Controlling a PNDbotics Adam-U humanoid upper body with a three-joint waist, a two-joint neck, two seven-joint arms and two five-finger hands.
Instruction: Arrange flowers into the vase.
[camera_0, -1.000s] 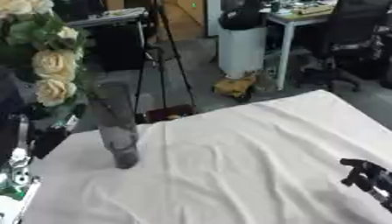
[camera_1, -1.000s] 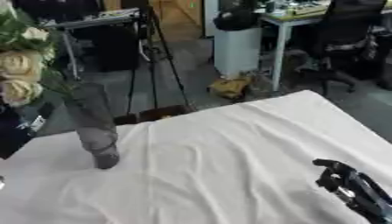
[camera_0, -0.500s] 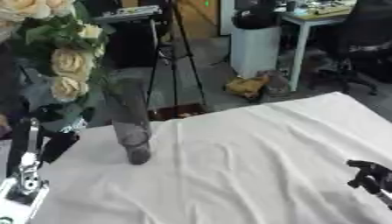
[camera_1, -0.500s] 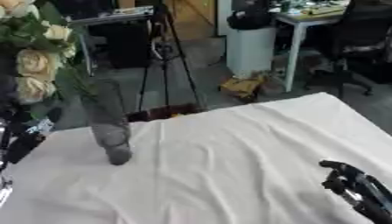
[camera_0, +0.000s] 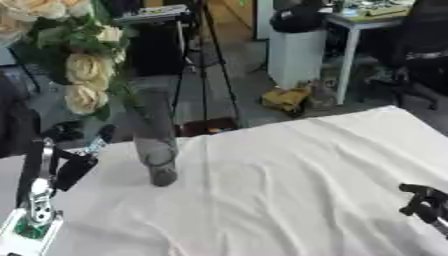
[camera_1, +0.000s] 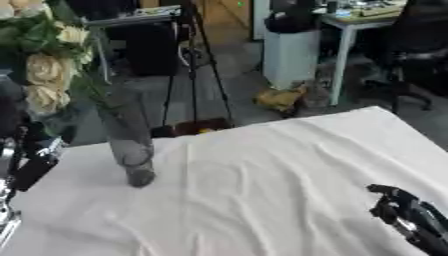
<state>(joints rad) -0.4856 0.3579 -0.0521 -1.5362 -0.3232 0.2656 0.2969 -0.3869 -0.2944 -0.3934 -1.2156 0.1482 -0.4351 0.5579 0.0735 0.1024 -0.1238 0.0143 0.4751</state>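
Broadly, the worktop (camera_0: 289, 190), draped in a wrinkled white cloth, fills the lower part of both views; it carries only one object, left of centre.

Bunch of cream and pale-yellow roses with dark green leaves (camera_0: 74, 65): high at upper left, blooms above and beside the vase mouth. Stems run down into the vase.

Tall, narrow, translucent grey vase (camera_0: 156, 135): stands on the cloth near the left rear edge, leaning slightly, base touching the cloth.

Left robot hand (camera_0: 70, 165): black, at the left edge just beside the vase, below the blooms. Finger position not readable; whether it holds the stems, cannot tell.

Right robot hand (camera_1: 404, 216): low at the right edge over the cloth, well apart from the vase. Fingers look relaxed, holding nothing; idle.

Step in hand (judgement): insertion of the bunch into the vase, already done.

Next move calls for: no lowering of stems, as they are already in the vase. Risk: the vase is tall on a small base, so a sideways push from stems or hand could tip it.
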